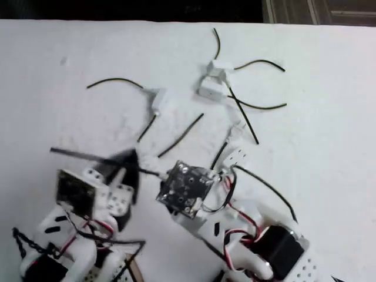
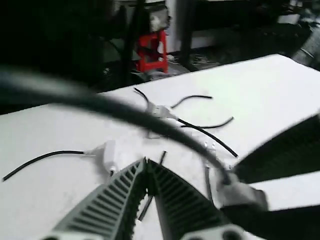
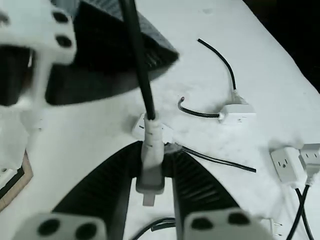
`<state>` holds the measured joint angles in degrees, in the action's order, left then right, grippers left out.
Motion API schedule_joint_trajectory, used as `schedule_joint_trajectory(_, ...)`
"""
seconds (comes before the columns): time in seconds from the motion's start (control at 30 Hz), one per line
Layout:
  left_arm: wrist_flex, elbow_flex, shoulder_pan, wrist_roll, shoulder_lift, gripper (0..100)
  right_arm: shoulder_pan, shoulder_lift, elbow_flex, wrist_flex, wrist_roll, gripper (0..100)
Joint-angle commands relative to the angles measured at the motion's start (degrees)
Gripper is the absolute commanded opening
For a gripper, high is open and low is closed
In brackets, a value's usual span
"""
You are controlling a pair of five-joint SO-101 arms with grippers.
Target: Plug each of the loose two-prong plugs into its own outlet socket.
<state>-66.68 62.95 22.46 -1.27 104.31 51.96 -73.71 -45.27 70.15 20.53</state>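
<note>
No lettering can be read — none anywhere.

The left arm [image 1: 76, 200] stands at 7 o'clock on the white table [image 1: 329, 147], the right arm [image 1: 235, 229] at 5 o'clock. A corded plug [image 1: 88, 156] (black lead, blurred) runs from 9 o'clock to the right arm's wrist. A socket pair [image 1: 210, 89] lies at 1 o'clock and a single socket [image 1: 158, 101] at 11 o'clock.

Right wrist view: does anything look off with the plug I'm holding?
Yes. The white two-prong plug, clamped between the jaws of the right gripper, trails its black cord across the left gripper, where it may snag.
</note>
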Motion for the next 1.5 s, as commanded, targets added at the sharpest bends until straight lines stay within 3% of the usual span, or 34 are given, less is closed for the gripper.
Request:
schedule_joint_trajectory(0.0, -2.6, -2.2, 8.8, 4.7, 0.3, 2, 1.8, 0.0, -1.6, -3.2, -0.2, 1.8)
schedule_joint_trajectory(0.57, -7.2, -1.9, 10.7, 18.0, 0.3, 2, 1.8, 0.0, -6.2, -5.8, -0.2, 1.8)
schedule_joint_trajectory(1.0, -7.1, -1.9, 11.1, 18.0, 0.3, 2, 1.8, 0.0, -8.8, -6.8, -0.2, 1.9)
schedule_joint_trajectory(1.2, -7.1, -1.9, 20.6, 18.2, 0.3, 2, 1.5, 0.0, -8.8, -7.1, -0.2, 1.9)
schedule_joint_trajectory(1.47, -7.2, -2.0, 18.8, 18.4, 0.3, 2, 1.5, 0.0, -8.9, -6.8, -0.3, 1.9)
